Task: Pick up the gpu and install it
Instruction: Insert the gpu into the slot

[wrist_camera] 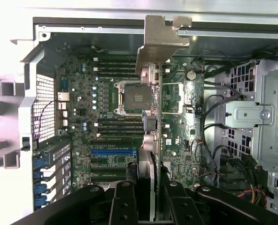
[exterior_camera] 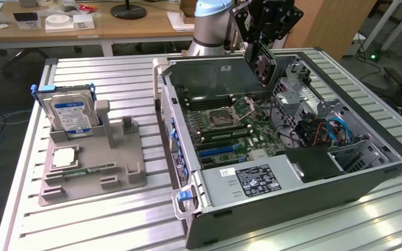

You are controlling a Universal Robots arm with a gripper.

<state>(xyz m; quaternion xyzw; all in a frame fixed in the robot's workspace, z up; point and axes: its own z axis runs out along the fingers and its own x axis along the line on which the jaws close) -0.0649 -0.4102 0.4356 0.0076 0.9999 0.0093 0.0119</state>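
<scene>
The arm's gripper (exterior_camera: 255,37) hangs over the far end of an open computer case (exterior_camera: 292,209) that lies on its side on the slatted metal tabletop (exterior_camera: 103,219). Its jaws are drawn in most of the way and clamp the gpu (exterior_camera: 263,65) between them, so the card is off the tabletop and carried in the air. The card hangs on edge, with its long side pointing down into the case. In the wrist view the black fingers (wrist_camera: 125,201) sit on either side of the thin card (wrist_camera: 148,161), which runs away from the camera to its pale metal bracket (wrist_camera: 160,42) at the far end. Beneath it lies the green motherboard (wrist_camera: 82,108); the card's edge lines up just beside the processor socket (wrist_camera: 134,98), and the blue slot (wrist_camera: 113,151) is off to one side of it, apart from the card. The card is not seated in any slot. On the exterior view's left, well apart from the case, a grey holder (exterior_camera: 127,178) stands on the tabletop with a hard drive (exterior_camera: 71,115) with a blue label upright in it.
</scene>
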